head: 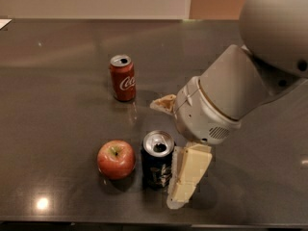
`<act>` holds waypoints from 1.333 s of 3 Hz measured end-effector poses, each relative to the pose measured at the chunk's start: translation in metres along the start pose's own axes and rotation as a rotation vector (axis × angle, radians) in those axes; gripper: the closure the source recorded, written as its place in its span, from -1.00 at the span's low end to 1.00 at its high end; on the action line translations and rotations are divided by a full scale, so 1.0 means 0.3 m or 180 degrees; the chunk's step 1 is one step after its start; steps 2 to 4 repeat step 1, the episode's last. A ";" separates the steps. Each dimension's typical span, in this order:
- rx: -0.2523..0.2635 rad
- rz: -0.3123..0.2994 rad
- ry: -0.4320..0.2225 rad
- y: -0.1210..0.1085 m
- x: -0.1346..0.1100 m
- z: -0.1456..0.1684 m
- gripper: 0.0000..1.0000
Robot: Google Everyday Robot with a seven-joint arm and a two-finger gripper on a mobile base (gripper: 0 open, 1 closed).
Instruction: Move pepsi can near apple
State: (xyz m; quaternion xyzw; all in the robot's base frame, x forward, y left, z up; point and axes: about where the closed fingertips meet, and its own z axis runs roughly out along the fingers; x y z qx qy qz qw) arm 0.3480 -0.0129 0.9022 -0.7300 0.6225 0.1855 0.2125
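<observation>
The dark navy pepsi can stands upright on the dark table, right beside the red apple on the apple's right, with a narrow gap between them. My gripper is open around the can. One pale finger hangs just right of the can, close to its side. The other finger sits behind the can, apart from it. The can stands free on the table.
A red Coca-Cola can stands upright farther back, left of the arm. My large grey arm and wrist cover the right side of the table. The table's front edge runs just below the apple and the can.
</observation>
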 end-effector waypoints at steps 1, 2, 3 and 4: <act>0.0000 0.0000 0.0000 0.000 0.000 0.000 -1.00; 0.0000 0.0000 0.0000 0.000 0.000 0.000 -1.00; 0.0000 0.0000 0.0000 0.000 0.000 0.000 -1.00; 0.0000 0.0000 0.0000 0.000 0.000 0.000 -1.00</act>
